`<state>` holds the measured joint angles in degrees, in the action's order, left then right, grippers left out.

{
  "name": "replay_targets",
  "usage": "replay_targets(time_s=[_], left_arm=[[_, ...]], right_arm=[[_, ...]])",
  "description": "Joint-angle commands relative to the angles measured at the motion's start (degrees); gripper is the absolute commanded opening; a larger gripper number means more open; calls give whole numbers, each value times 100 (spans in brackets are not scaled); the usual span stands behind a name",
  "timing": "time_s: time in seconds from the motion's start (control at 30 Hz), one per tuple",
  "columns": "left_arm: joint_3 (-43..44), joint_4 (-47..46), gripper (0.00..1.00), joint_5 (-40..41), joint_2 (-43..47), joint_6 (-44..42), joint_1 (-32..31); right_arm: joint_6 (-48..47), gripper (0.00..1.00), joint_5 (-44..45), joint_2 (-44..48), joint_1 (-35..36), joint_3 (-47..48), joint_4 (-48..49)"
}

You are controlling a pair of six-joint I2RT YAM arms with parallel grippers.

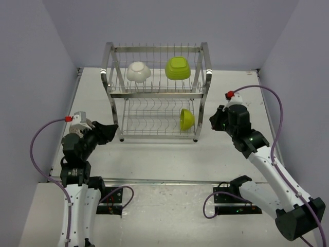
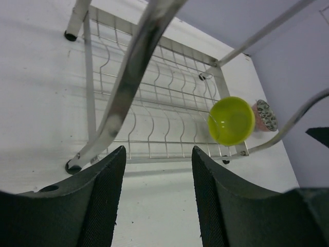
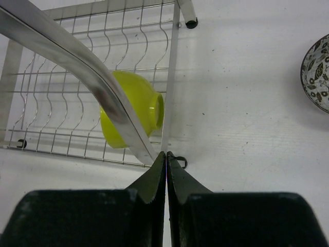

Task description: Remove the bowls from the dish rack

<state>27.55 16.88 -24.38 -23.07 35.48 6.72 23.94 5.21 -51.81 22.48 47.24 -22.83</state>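
One round lime bowl (image 1: 187,119), we note, lies mid-frame, just left of the clenched, empty right gripper (image 1: 212,122); released left gripper (image 1: 113,127) sits farther.

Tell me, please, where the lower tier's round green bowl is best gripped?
Probably the round green bowl's near rim, from the dish rack's open front: it stands on edge, opening leftward, under the upper tier.
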Motion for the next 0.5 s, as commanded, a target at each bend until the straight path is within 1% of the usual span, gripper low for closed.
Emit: replay_targets(time_s=[0.0,0.1,0.13,0.17,0.2,0.23,0.27,0.3,0.33,0.37,0.4,0.47], left_arm=[[-153,-598,55,-655,259,46,-83],[-399,-844,56,-840,198,125,-127],[-460,-1019,56,-788,180,151,-232],[-574,-1134,54,-709,154,126,-328],[-610,-1222,50,-604,32,73,-451],[-611,-1336,50,-255,-74,-119,-844],[-576,-1380,50,-60,-223,-225,-1074],[-558,-1416,50,177,-511,-305,-1538],[-567,-1590,51,614,-627,-401,-1768],[-558,-1670,52,819,-742,-402,-1997],[-532,-1932,52,1230,-865,-385,-2408],[-593,-2109,52,1636,-883,-349,-2771]], right_arm=[[-39,2,50,-48,11,277,191],[-30,2,68,-154,11,277,209],[-21,2,68,-189,11,285,244],[-13,2,59,-232,11,285,261],[5,2,41,-268,11,277,288],[5,2,24,-294,2,294,305],[5,2,32,-355,11,303,323],[-4,2,41,-373,2,312,332],[-13,2,67,-417,11,347,332],[-21,2,85,-435,11,364,332],[-21,2,103,-461,2,364,340],[-30,2,94,-435,2,373,340]])
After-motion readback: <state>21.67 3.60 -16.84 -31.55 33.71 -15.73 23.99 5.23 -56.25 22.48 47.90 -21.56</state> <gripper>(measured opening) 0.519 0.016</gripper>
